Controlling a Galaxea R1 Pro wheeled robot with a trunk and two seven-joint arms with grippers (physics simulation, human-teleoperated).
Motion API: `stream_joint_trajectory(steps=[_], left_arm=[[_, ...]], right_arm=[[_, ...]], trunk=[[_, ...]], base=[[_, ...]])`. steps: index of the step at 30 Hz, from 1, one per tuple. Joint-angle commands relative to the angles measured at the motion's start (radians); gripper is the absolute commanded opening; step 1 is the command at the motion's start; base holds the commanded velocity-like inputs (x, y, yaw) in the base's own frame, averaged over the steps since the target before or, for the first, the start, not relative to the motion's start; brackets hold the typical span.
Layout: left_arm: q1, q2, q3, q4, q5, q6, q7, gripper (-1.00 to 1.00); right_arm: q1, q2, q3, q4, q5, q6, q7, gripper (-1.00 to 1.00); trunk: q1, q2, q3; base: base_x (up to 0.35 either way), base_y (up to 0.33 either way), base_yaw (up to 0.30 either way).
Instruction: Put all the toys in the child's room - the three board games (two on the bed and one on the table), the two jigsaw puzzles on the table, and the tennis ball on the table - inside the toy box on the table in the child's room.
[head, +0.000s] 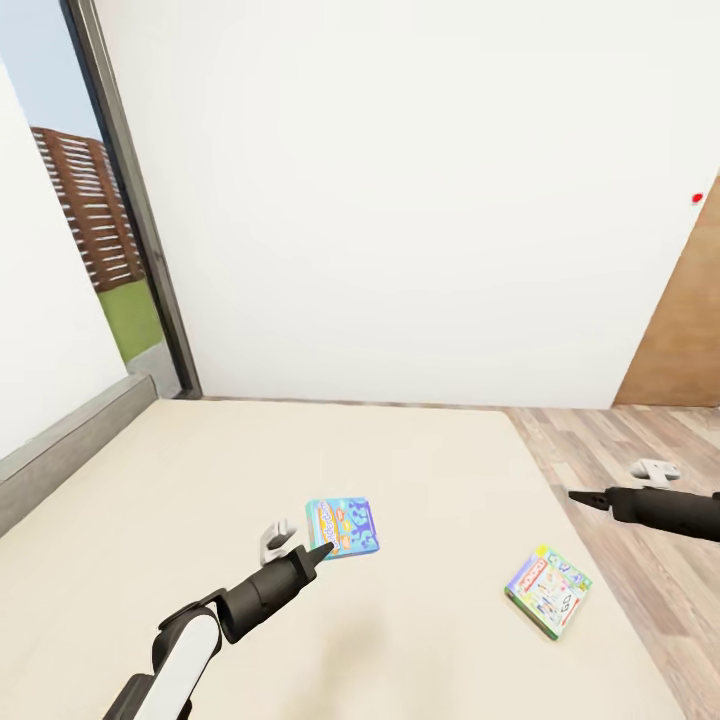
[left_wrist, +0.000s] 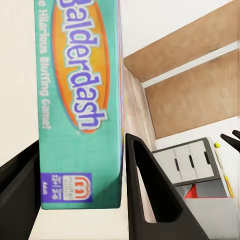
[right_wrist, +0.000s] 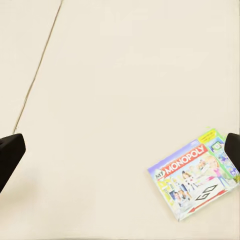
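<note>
The blue board game (head: 343, 528), a flat box printed "Balderdash" (left_wrist: 80, 100), is held up above the cream bed (head: 200, 500) by the left claw. The left claw (head: 300, 548) is at the box's near-left edge; in the left wrist view its two dark fingers (left_wrist: 150, 195) stand on either side of the box's short end, close against it, holding it. The pale green-white board game (head: 549, 591), printed "Monopoly" (right_wrist: 195, 172), lies flat near the bed's right edge, well apart from the blue box. The right claw (head: 590, 497) hovers above the cream bed, its fingertips (right_wrist: 10, 155) spread wide and holding nothing. Far off in the left wrist view, a grey surface with white drawers (left_wrist: 192, 162) carries a small yellow-green tennis ball (left_wrist: 217, 145).
</note>
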Motion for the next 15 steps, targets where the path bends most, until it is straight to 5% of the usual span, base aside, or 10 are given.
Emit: stream_joint_trajectory(steps=[1, 15], left_arm=[[0.000, 0.001, 0.000, 0.000, 0.002, 0.003, 0.000, -1.00], [0.000, 0.001, 0.000, 0.000, 0.001, 0.003, 0.000, -1.00]], right_arm=[[-0.001, 0.000, -0.001, 0.000, -0.007, 0.007, -0.002, 1.00], [-0.001, -0.001, -0.001, 0.000, -0.007, 0.007, -0.002, 1.00]], trunk=[[-0.004, 0.007, 0.003], [-0.058, 0.105, 0.060]], base=[[0.000, 0.000, -0.233], [0.000, 0.000, -0.234]])
